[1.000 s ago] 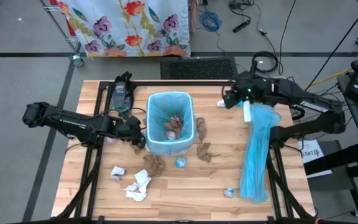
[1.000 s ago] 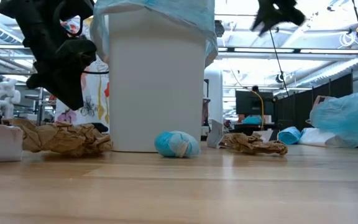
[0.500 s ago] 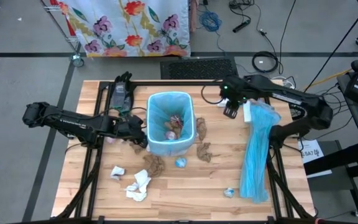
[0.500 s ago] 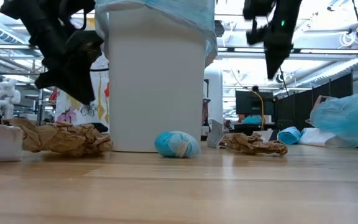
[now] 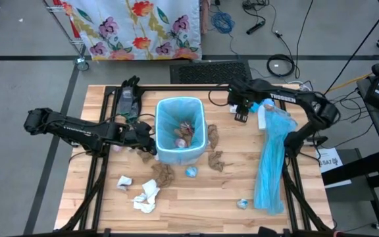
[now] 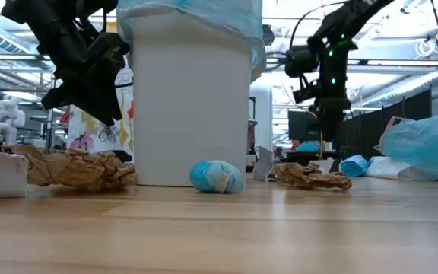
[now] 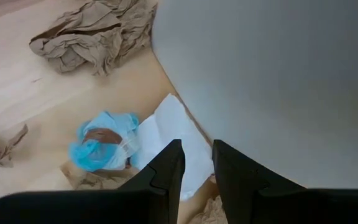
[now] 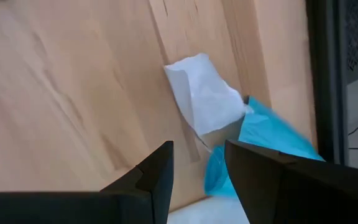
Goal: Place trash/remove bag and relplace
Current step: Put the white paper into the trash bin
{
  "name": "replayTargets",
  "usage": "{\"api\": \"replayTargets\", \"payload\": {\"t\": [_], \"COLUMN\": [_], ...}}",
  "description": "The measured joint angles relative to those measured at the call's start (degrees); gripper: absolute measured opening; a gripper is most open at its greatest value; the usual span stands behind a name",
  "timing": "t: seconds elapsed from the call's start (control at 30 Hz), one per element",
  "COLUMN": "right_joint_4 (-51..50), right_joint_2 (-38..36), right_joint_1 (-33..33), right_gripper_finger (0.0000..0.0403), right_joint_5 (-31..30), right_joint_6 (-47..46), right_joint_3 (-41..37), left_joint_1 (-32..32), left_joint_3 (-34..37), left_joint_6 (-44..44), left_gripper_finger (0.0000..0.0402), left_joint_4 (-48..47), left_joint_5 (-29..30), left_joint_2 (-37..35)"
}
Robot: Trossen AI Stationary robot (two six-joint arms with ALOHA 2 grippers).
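Observation:
A white bin (image 5: 180,130) lined with a light-blue bag stands mid-table with some trash inside. More trash lies around it on the wood: brown wads (image 5: 164,174) (image 5: 216,160), white tissue (image 5: 147,195) and a blue ball (image 6: 216,176). My left gripper (image 5: 148,143) hovers at the bin's left wall, slightly open, holding nothing. My right gripper (image 5: 241,116) hangs open over a white paper scrap (image 8: 205,99) and a blue scrap (image 8: 257,134) at the far right of the bin, clear of both.
A long light-blue plastic strip (image 5: 272,161) lies along the table's right side. The left wrist view shows a blue wad (image 7: 101,146) and white paper (image 7: 174,134) by the bin's base. Black frame rails (image 5: 97,178) run along both table sides.
My right gripper has come down from high above the table and toward the bin, rolling its wrist as it sank; its fingers now point down over the white scrap. My left gripper has tipped a little in place beside the bin.

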State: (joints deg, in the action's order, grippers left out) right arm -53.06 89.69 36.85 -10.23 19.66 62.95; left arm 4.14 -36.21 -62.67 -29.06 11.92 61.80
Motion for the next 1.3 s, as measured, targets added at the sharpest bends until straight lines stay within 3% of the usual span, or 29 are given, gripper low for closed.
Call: {"api": "replayTargets", "payload": {"t": [0.43,0.5,0.63,0.73,0.9,1.3], "right_joint_4": [6.1,6.2,5.9,4.2,-0.3,-3.5], "right_joint_2": [10.0,11.5,13.3,12.9,6.6,-20.9], "right_joint_1": [3.1,3.1,3.1,3.0,1.8,-7.4], "right_gripper_finger": [0.0127,0.0105,0.0018,0.0005,0.0001,0.0000], "right_joint_5": [3.1,3.6,4.8,4.7,4.2,4.1], "right_joint_6": [2.9,3.6,1.9,-0.7,-5.8,-26.2], "right_joint_3": [-0.1,-0.1,-0.1,-0.1,-0.1,4.6], "left_joint_1": [0.0,0.0,0.0,0.0,0.0,0.0], "left_joint_3": [0.0,0.0,0.0,0.0,0.0,0.0], "left_joint_6": [-1.5,-1.5,-1.5,-1.5,-1.1,0.3], "left_gripper_finger": [0.0090,0.0090,0.0090,0.0090,0.0090,0.0090], "left_joint_4": [0.2,0.1,0.1,0.1,0.1,0.0], "left_joint_5": [0.0,0.0,0.0,0.0,0.0,0.0], "left_joint_2": [0.0,0.0,0.0,0.0,0.0,0.0]}}
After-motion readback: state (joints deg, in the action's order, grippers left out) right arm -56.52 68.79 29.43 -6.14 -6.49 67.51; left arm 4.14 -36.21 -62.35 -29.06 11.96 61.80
